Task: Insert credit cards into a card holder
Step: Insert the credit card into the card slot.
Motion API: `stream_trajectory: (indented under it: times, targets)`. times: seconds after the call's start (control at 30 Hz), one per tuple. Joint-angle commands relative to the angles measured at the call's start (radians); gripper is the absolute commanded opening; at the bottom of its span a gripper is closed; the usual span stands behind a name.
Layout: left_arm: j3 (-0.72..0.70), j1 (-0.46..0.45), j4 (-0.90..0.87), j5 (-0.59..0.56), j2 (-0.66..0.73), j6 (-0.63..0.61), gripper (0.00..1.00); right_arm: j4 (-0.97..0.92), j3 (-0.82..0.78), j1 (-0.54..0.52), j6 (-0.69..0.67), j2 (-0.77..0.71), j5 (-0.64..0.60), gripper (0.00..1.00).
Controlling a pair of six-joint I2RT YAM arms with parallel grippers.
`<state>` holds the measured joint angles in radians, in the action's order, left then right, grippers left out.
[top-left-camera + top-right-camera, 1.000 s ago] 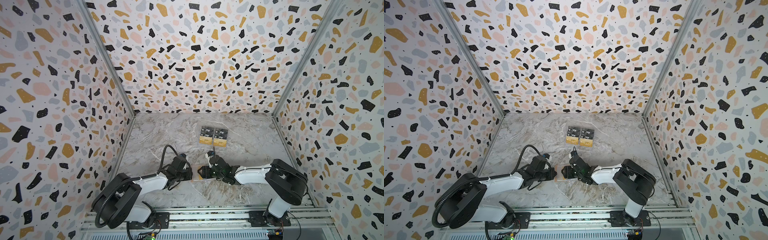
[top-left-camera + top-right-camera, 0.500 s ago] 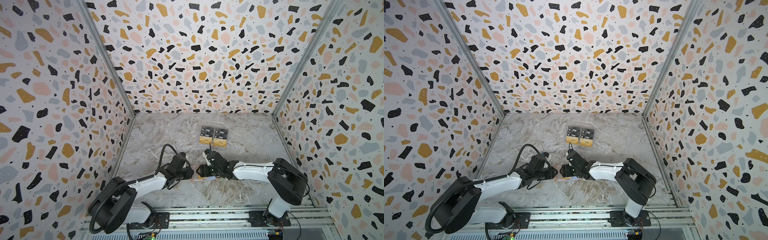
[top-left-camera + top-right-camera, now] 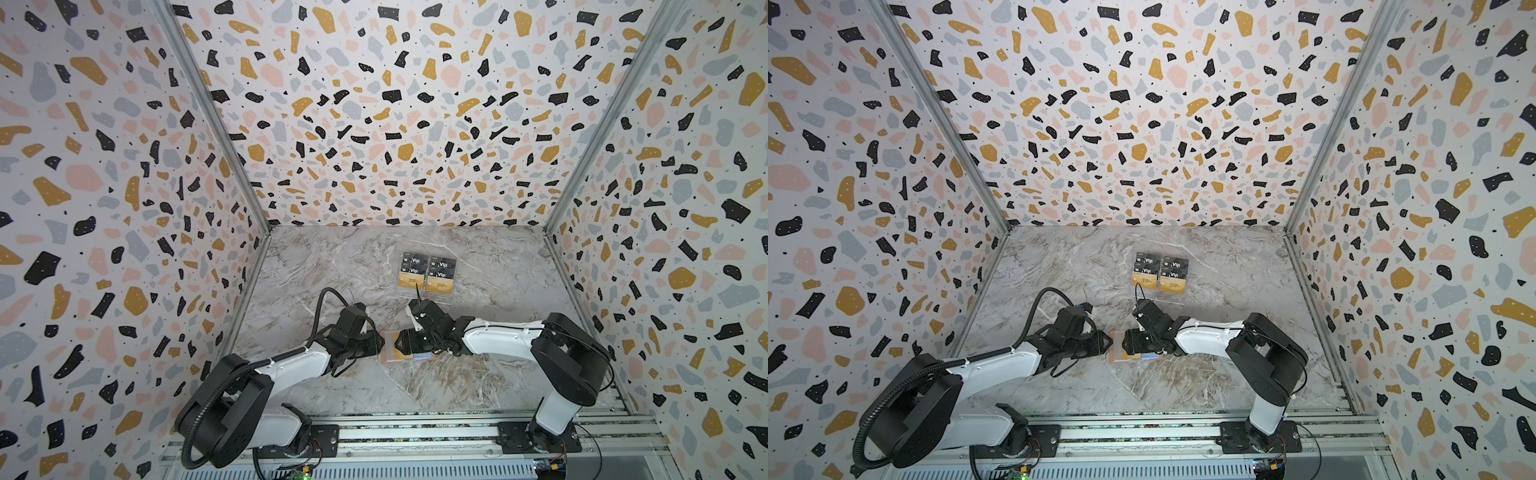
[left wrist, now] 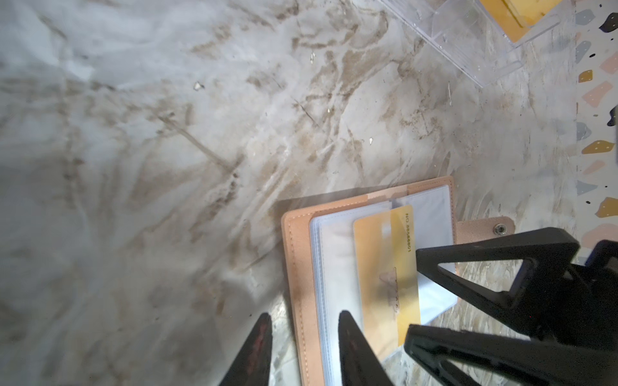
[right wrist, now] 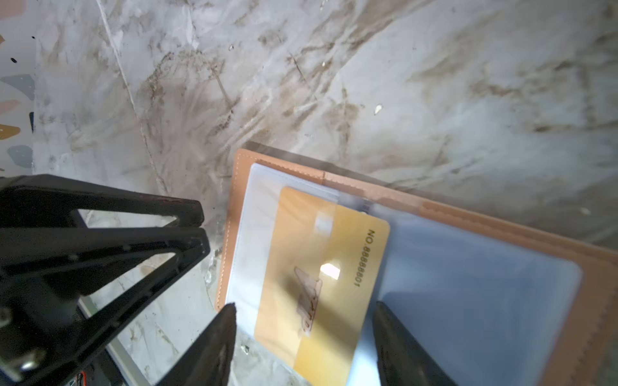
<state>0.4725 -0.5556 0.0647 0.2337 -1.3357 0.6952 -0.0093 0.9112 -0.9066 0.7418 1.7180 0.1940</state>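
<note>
Looking down in both top views, you have the card holder [image 3: 390, 356] [image 3: 1115, 357] lying open on the marble table [image 3: 332, 266], near the front. It sits between your left gripper [image 3: 379, 345] and right gripper [image 3: 398, 341], whose tips almost meet over it and hide much of it. Well behind stands the clear acrylic stand [image 3: 428, 291], apart from both arms. Its back tiers hold four black Vip cards [image 3: 415, 261] and its front tier holds two gold cards [image 3: 410, 282].

Now the left wrist view. Your left gripper [image 4: 305, 315] has its fingers slightly apart, one over bare table and one over the sleeves, clamping nothing. The gold card [image 4: 381, 267] lies partly inside a clear sleeve [image 4: 334, 260], its long axis parallel with the holder's stitched pink edge [image 4: 296, 267]. Its numbered long edge faces the strap tab [image 4: 481, 230], with a strip along that edge bare outside the pocket. The right gripper [image 4: 412, 295] covers part of that edge.

Over to the right wrist view. Your right gripper [image 5: 302, 307] has its fingers spread wide, one on each long side of the gold card [image 5: 321, 254], and sleeve shows between card and finger. The left gripper [image 5: 203, 229] sits just off the holder's cover [image 5: 434, 214], a narrow gap between its fingers.
</note>
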Motion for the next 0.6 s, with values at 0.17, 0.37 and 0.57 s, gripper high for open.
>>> stream_trajectory:
  times: [0.17,0.37,0.57]
  targets:
    - [-0.035,0.006,0.076,0.050,-0.039,0.011,0.26,-0.015,0.038,0.002,0.007,0.016,0.052,0.64]
    - [-0.061,0.006,0.108,0.064,-0.044,0.028,0.25,-0.008,0.063,-0.011,0.014,0.031,0.073,0.64]
    - [-0.064,0.006,0.116,0.066,-0.040,0.030,0.24,0.009,0.075,-0.022,0.037,0.036,0.104,0.63]
